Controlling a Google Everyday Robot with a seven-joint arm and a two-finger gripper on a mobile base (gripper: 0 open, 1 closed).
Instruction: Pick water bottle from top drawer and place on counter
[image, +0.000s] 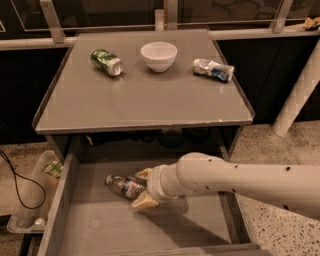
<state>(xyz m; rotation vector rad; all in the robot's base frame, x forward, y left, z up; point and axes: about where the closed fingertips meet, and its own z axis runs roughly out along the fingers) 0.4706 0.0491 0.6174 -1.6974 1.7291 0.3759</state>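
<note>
The bottle is being shown lying on its side on the drawer floor, left of middle, cap toward the left. The gripper is being held around its base end. Its fingers are being closed, one on each side of the body.

The bottle is being judged light and thin-walled: the ribbed plastic is likely to give under a hard squeeze, and the round body could roll or slip sideways. A hold across the middle of the body, near the label band, is being judged safer than one at the very end, where the bottle could be tipped.

Nothing but the bottle is being held by the drawer. On the counter, a green can is lying at the back left, a white bowl is standing at the back middle and appears empty, and a crumpled silver-and-blue item is lying at the back right. A clear tub on the floor at the left is holding small items that cannot be identified.
</note>
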